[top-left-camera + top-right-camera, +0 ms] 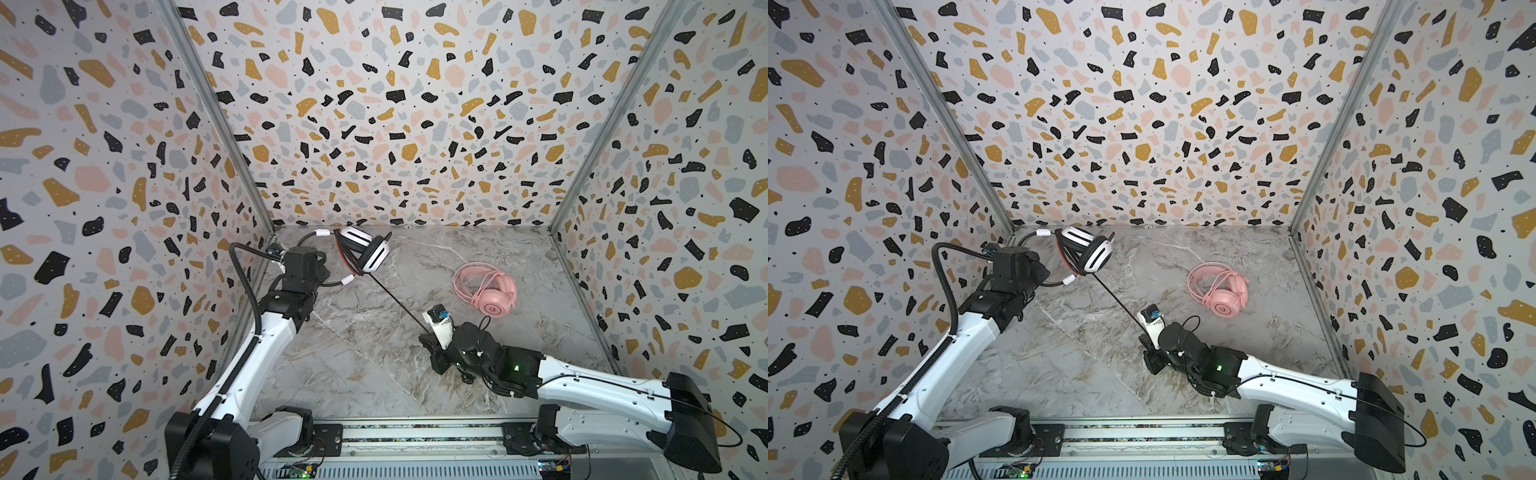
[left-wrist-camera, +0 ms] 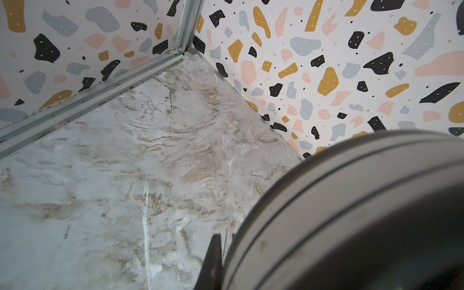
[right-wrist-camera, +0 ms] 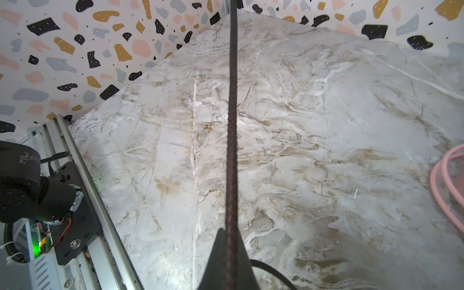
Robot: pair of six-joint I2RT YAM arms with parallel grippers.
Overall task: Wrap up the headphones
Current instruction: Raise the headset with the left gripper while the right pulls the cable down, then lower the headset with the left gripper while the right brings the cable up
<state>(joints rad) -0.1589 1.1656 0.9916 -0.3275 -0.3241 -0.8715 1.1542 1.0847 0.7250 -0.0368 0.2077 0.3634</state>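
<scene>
- The white headset (image 1: 363,249) is up near the back left corner. Its black headband curls in under the left arm's wrist.
- The left gripper (image 2: 216,258) is clenched. I take it to be on that headband, though no view shows the grip itself.
- The right gripper (image 1: 427,338) is pinched on the black cable (image 1: 395,303). The cable runs dead straight from the headset across the table (image 1: 353,382).
- The pink headset (image 1: 492,293) lies flat towards the right, with its cable looped around it. It looks finished, so the white one seems to be the job in hand.
- What could go wrong:
  - The cable has no slack. Any further pull from the right could drag the headset out of the left grip, or strain the cable where it enters the earcup.
  - The braid could slide through the right fingers, and the tension needed to wind it would be lost.
  - The right arm sits near the pink headset. A wide swing while winding might knock it and spill its loops.
- What the views add:
  - Both top views show the whole span of cable and both headsets, but the left wrist hides the left grip.
  - The right wrist view shows the braid coming straight out from between the shut fingers, and only a bit of pink cable (image 3: 442,180) at its edge.
  - The left wrist view shows the grooved headband close beside one dark finger, with no cable and no pink headset.
</scene>
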